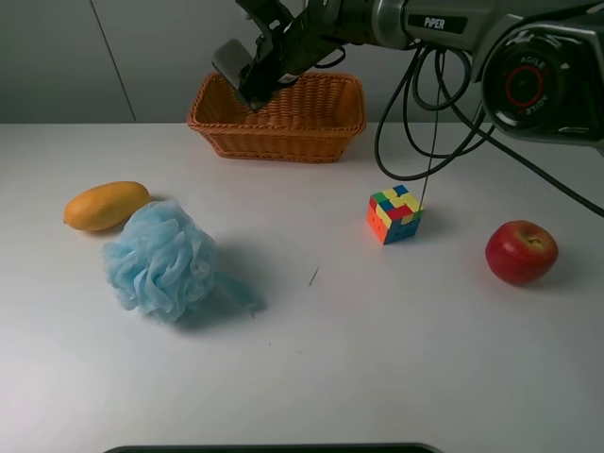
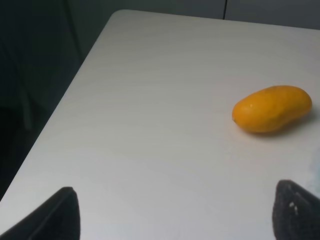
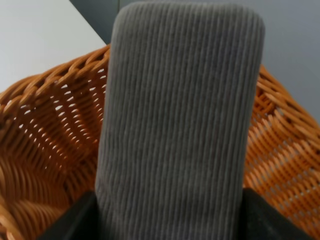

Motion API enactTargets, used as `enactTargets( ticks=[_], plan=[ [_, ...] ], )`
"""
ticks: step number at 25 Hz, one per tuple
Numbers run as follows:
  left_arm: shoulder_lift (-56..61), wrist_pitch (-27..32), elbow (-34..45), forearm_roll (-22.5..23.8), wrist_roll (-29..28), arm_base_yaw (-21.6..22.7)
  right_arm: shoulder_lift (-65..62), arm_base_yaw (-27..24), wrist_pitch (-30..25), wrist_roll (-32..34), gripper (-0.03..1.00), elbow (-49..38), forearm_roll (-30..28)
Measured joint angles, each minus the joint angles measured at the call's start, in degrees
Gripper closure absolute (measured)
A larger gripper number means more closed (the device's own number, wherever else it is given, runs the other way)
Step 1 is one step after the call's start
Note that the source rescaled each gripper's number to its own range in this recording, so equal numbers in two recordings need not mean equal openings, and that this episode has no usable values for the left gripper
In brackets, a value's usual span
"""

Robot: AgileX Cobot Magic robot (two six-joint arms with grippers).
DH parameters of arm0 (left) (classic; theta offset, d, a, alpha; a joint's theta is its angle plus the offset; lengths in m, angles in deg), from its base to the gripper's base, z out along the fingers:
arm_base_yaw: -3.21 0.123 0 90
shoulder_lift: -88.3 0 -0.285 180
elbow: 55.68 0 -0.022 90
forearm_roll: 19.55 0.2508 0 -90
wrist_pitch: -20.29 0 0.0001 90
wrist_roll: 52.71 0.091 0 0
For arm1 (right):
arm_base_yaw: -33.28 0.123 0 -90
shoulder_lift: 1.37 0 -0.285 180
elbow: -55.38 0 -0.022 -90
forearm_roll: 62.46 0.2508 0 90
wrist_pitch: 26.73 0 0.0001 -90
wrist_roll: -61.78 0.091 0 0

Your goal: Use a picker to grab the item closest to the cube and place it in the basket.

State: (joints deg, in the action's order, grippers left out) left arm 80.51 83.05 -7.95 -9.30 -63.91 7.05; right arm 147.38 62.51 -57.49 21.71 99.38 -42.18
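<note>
My right gripper [image 1: 253, 87] is shut on the item [image 1: 229, 58], a grey felt block, and holds it in the air over the left end of the orange-brown wicker basket [image 1: 311, 132] at the back of the table. In the right wrist view the item's ribbed grey top [image 3: 180, 115] fills the middle between the black fingers [image 3: 272, 220], with the basket's woven wall [image 3: 45, 135] behind it. The multicoloured cube [image 1: 394, 214] sits on the table right of centre. My left gripper [image 2: 175, 215] is open and empty, high over the white table near its left edge.
An orange mango [image 1: 106, 205] lies at the left and also shows in the left wrist view [image 2: 272, 109]. A fluffy light-blue pouf [image 1: 162, 260] sits beside it. A red apple [image 1: 521, 252] is at the right. Black cables [image 1: 415, 113] hang from the right arm above the cube.
</note>
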Motion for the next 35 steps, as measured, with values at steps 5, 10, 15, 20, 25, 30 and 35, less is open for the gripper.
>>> enactTargets(
  ticks=[5,10,15,20,25,30,35],
  plan=[
    [0.00,0.00,0.00,0.00,0.00,0.00,0.00,0.00,0.10,0.00,0.68,0.09,0.00],
    [0.00,0.00,0.00,0.00,0.00,0.00,0.00,0.00,0.10,-0.22,-0.01,0.09,0.00],
    [0.00,0.00,0.00,0.00,0.00,0.00,0.00,0.00,-0.02,-0.69,-0.03,0.09,0.00],
    [0.00,0.00,0.00,0.00,0.00,0.00,-3.53,-0.05,-6.25,0.23,-0.03,0.09,-3.31],
    [0.00,0.00,0.00,0.00,0.00,0.00,-15.16,-2.84,-17.01,6.73,-0.03,0.09,-5.54],
    [0.00,0.00,0.00,0.00,0.00,0.00,-29.00,-10.12,-28.54,16.49,-0.03,0.13,-12.18],
    [0.00,0.00,0.00,0.00,0.00,0.00,-42.63,-18.00,-37.88,20.90,-0.03,0.13,-20.28]
  ],
)
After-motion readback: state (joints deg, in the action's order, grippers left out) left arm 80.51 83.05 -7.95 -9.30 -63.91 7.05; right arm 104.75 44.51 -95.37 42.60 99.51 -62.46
